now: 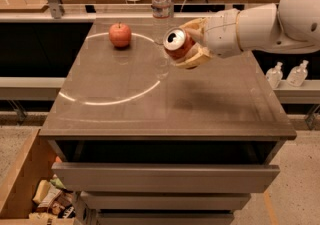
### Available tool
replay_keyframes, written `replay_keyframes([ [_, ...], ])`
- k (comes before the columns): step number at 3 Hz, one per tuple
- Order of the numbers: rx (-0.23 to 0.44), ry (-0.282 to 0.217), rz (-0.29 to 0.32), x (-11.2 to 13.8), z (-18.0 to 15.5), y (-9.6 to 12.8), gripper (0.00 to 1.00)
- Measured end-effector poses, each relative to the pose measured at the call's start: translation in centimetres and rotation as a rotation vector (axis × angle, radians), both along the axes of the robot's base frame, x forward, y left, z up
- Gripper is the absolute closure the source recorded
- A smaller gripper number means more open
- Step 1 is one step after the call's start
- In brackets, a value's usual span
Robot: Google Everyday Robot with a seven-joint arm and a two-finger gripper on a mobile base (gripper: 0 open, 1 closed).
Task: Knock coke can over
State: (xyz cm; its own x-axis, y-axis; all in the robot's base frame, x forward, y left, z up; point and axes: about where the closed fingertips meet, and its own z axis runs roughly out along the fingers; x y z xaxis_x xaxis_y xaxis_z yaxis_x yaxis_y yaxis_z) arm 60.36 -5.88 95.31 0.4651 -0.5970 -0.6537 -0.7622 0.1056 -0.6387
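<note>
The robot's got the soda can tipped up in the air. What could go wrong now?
1. The gripper holds the coke can tilted above the table. If it lets go, the can may roll, perhaps into the apple or off an edge.
2. The water bottle stands close behind the can, so a swing could topple it instead.

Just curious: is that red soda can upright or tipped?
Tipped: the coke can shows its silver top sideways, held in the tool above the table.
</note>
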Motion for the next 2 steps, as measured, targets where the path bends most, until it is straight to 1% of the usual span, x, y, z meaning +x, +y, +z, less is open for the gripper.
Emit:
replay_keyframes([
  [1,-0.041,0.031,0.077,-1.58,-0.4,1.09,1.0],
  [2,-0.189,-0.008,0.129,-1.22,0.55,1.51,1.0],
])
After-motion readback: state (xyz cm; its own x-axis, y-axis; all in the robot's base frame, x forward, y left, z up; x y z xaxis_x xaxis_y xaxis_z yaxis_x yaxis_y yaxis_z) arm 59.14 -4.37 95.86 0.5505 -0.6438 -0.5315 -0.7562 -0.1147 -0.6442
